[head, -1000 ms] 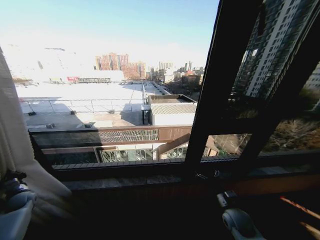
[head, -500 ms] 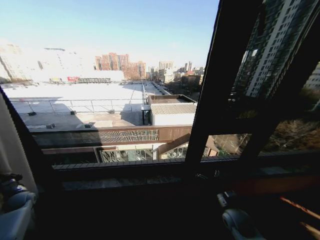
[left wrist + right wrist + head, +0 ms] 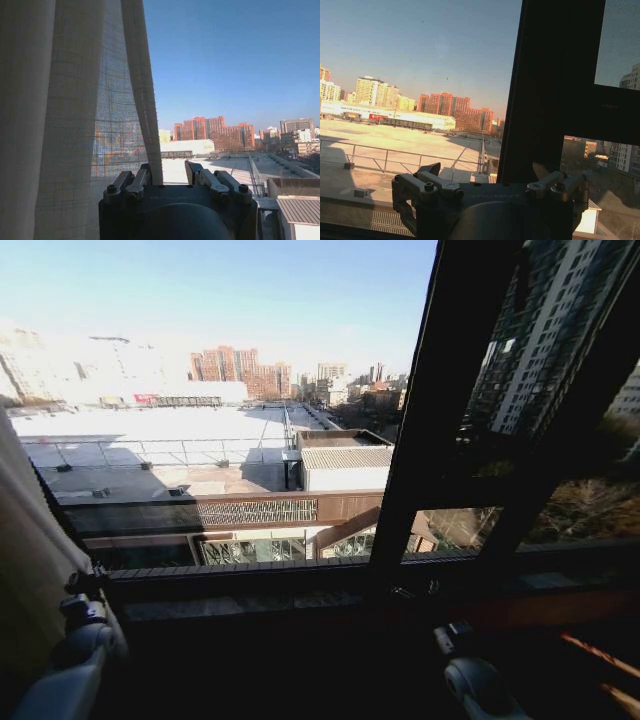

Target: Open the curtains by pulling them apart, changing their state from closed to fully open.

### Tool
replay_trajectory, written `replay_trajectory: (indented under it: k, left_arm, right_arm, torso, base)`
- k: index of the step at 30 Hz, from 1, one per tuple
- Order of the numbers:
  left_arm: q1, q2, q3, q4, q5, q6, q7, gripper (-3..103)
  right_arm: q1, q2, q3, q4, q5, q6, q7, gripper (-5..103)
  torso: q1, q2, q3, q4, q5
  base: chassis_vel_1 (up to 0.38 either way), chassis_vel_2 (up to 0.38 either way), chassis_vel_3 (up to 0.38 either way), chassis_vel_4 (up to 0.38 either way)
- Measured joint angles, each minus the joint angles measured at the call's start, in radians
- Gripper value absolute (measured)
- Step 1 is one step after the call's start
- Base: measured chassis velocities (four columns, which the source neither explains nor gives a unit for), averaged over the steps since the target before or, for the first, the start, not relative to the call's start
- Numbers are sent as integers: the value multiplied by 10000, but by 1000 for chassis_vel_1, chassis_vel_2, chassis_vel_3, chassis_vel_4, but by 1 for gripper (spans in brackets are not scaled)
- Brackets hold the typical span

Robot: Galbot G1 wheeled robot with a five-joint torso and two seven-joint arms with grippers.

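Sheer cream fabric of the curtains is seen gathered at the far left edge of the head view, so that almost the whole window is uncovered down to the sill; the left gripper is held low beside this bunched panel, close against its folds, a placement judged suited to drawing the cloth aside; the right gripper rests low before the dark window frame, well apart from any fabric, and is judged idle. From the left wrist view, the curtains hang in vertical folds beside the left gripper, whose fingers are spread, one fold edge falling just at the near finger; whether it touches cannot be told, and nothing is clamped. From the right wrist view, the right gripper is shown with its fingers parted and empty, pointed at the bare glass and the window frame.
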Motion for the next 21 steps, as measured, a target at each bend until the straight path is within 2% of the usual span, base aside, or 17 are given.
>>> replay_trajectory:
  k: [1, 3, 7, 8, 9, 12, 13, 16, 21]
  left_arm:
    - [399, -271, -49, -612, -102, 83, 178, 41]
    - [623, -443, -86, -947, -143, 143, 223, 41]
    - [1503, -1376, -187, -2008, 64, 194, 142, 62]
    - [1503, -1376, -187, -2008, 64, 194, 142, 62]
    - [1635, -1512, -193, -2133, 162, 136, 111, 62]
    - [2166, -1891, -224, -2654, 536, -139, 151, 78]
    - [2166, -1891, -224, -2654, 536, -139, 151, 78]
    - [2640, -2019, -276, -3039, 636, -680, 655, 94]
    - [3126, -2022, -279, -3342, 743, -1172, 1108, 100]
  right_arm:
    - [0, 0, 0, 0, 0, 0, 0, 100]
    - [0, 0, 0, 1, 0, 0, 0, 100]
    - [0, 0, 0, 0, 0, 0, -1, 100]
    - [0, 0, 0, 0, 0, 0, -1, 100]
    - [0, 0, 0, 0, 0, 0, 0, 100]
    - [0, 0, 0, 0, 0, 0, -1, 100]
    - [0, 0, 0, 0, 0, 0, -1, 100]
    - [1, 0, 0, 0, 0, 0, -1, 100]
    - [1, 0, 0, 0, 0, 0, -1, 100]
  torso:
    - [0, 0, 0, 4, -3]
    - [0, 0, 0, 4, -1]
    - [-2, 1, -1, 5, -2]
    - [-2, 1, -1, 5, -2]
    - [-2, 1, -1, 3, 0]
    - [-1, 0, 0, 5, -2]
    - [-1, 0, 0, 5, -2]
    - [-1, 1, -1, 5, -2]
    - [-1, 1, 0, 6, -2]
  base:
    - [0, 0, 0, 0]
    - [0, 0, 0, 0]
    - [0, 0, 0, 0]
    - [0, 0, 0, 0]
    - [0, 0, 0, 0]
    - [0, 0, 0, 0]
    - [0, 0, 0, 0]
    - [0, 0, 0, 0]
    - [0, 0, 0, 0]
